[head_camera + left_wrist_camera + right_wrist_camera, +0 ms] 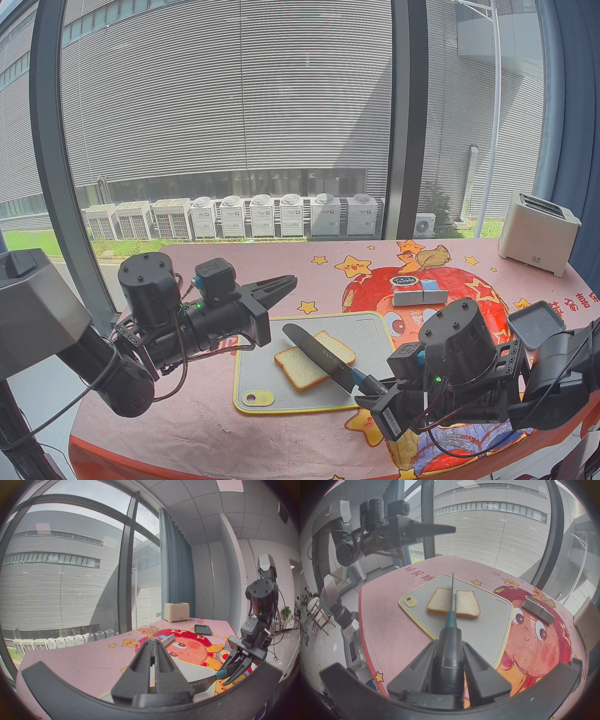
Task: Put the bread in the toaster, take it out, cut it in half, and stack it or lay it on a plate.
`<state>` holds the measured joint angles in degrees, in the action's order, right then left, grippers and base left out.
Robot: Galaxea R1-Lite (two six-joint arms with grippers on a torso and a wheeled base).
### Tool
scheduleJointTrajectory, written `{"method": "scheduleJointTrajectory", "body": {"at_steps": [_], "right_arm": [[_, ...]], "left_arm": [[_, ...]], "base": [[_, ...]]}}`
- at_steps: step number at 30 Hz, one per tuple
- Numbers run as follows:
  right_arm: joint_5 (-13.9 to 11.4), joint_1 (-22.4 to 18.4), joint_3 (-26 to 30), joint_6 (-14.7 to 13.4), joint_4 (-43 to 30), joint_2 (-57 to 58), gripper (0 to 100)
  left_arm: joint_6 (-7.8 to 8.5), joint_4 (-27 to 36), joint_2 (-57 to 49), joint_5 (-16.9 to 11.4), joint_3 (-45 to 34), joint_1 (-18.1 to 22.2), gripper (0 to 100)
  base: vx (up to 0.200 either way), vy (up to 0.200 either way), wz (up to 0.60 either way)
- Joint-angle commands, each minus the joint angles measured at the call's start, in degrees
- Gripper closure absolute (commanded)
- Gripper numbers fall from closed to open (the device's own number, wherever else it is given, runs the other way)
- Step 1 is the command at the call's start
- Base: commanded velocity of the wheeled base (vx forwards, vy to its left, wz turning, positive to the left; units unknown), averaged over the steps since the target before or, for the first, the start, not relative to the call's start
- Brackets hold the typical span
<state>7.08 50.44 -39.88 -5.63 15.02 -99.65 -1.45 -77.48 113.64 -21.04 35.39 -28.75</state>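
Grey plastic cutting board [370, 330], yellow-rimmed and rectangular, carries one square bread slice [306, 370]. One dark-bladed knife [322, 356], its handle gripped by the right end effector [449, 644], crosses the slice's middle. The left end effector [284, 286], fingers pressed together, hovers left of the board. One cream, boxy toaster [537, 232] stands far right of the board.

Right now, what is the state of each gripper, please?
Left gripper: shut, holding nothing.
Right gripper: shut on the knife handle.

Pale square bread slice [314, 366]: golden-brown crust. Grey plastic cutting board [369, 331]: yellow rim. Black-bladed knife [320, 356]: teal collar. Pink tablecloth [187, 425]: yellow stars, red cartoon face. Cream boxy toaster [537, 232]. Dark grey square plate [535, 324].
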Motion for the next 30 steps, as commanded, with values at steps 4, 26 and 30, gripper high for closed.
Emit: {"method": "scheduleJointTrajectory", "body": {"at_steps": [4, 26, 30], "right_arm": [[0.21, -0.17, -0.2, 0.01, 0.01, 0.24, 100], [0.92, 0.0, 0.41, 0.09, 4.76, 2.26, 100], [0.92, 0.18, 1.12, 0.27, 4.76, 3.14, 100]], "left_arm": [[0.22, -0.65, -7.73, 0.3, -3.84, 2.73, 100], [0.75, -1.09, -29.71, 6.89, -26.86, 3.7, 100], [0.75, -1.0, -35.42, 7.51, -30.82, 4.31, 100]], "base": [[0.0, 0.0, 0.0], [0.0, 0.0, 0.0], [0.0, 0.0, 0.0]]}}
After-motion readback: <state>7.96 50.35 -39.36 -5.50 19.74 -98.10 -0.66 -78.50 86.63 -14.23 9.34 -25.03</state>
